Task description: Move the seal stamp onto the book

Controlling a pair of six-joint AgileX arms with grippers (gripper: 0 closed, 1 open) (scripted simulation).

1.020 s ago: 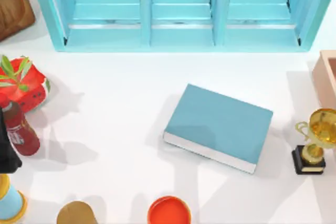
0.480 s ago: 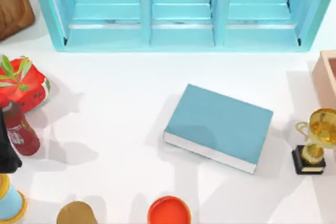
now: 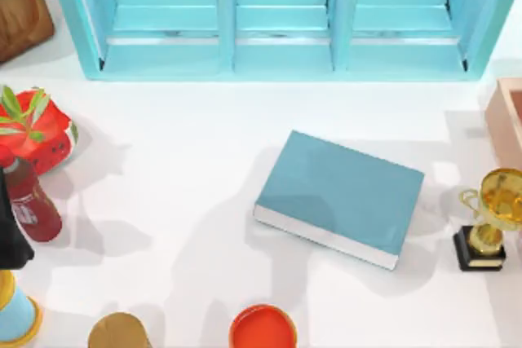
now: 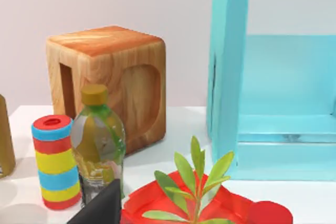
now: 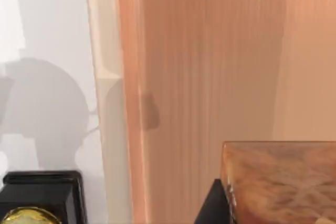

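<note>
One dark finger of the right gripper lies against a tan-brown wood-grained block, seemingly the seal stamp, close by the pale pink wooden box; whether it is clamped I cannot tell. Held loosely, it could drop short of the thick teal-blue hardcover book mid-table, or the arm could clip the gold trophy on its black base between them; the left arm sits parked at the table's left edge.

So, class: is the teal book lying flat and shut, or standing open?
Flat and shut: the book lies cover-up on the table, white page edges along its near side.
</note>
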